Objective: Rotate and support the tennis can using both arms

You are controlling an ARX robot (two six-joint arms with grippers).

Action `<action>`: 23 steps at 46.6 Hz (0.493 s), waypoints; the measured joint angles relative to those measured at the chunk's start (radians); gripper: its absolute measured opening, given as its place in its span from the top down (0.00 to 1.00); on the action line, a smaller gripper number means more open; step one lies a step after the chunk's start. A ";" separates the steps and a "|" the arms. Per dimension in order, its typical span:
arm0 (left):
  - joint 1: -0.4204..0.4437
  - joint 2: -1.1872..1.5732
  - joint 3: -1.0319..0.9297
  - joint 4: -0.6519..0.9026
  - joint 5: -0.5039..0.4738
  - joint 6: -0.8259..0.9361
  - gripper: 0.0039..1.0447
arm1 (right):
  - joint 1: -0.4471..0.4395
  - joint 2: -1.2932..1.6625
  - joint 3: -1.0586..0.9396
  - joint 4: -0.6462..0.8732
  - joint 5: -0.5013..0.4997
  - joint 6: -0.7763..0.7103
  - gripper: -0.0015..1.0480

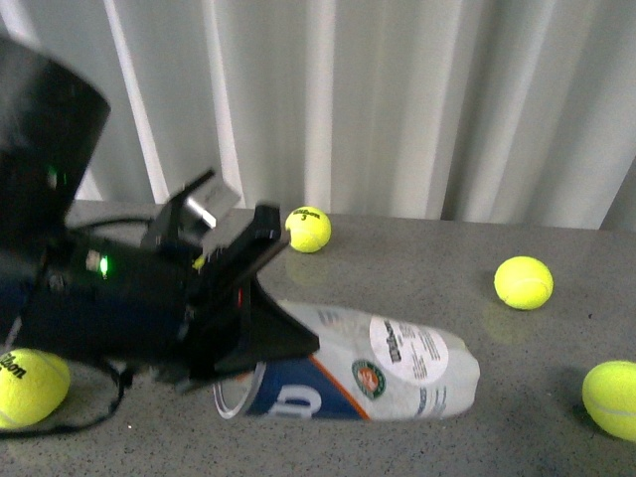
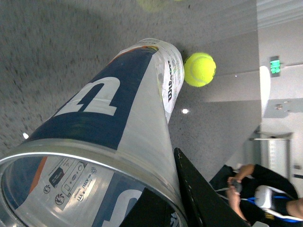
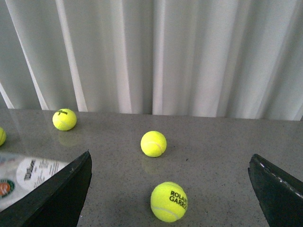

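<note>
- The rim of the tennis can [image 1: 397,368] lies mostly hidden behind the left gripper [image 1: 288,283].
- The fingers [image 3: 52,198] of the right gripper [image 3: 169,157] run off the edge.
- The rightmost ball [image 1: 614,399] is cropped.

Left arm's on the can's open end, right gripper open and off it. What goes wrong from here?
1. The left gripper seems to pinch only the rim wall of the tennis can; turning may slip or dent it.
2. The right gripper is open and clear of the can, so the closed end would swing or drop once lifted.
3. A loose tennis ball near that end could get knocked.
</note>
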 joint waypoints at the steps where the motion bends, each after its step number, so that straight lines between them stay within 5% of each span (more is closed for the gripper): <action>1: -0.004 -0.024 0.028 -0.055 -0.016 0.024 0.97 | 0.000 0.000 0.000 0.000 0.000 0.000 0.07; 9: -0.053 -0.140 0.281 -0.464 -0.137 0.228 0.97 | 0.000 0.000 0.000 0.000 0.000 0.000 0.07; 15: -0.127 -0.127 0.512 -0.840 -0.367 0.490 0.97 | 0.000 0.000 0.000 0.000 0.000 0.000 0.07; 23: -0.188 -0.055 0.595 -0.994 -0.578 0.641 0.97 | 0.000 0.000 0.000 0.000 0.000 0.000 0.07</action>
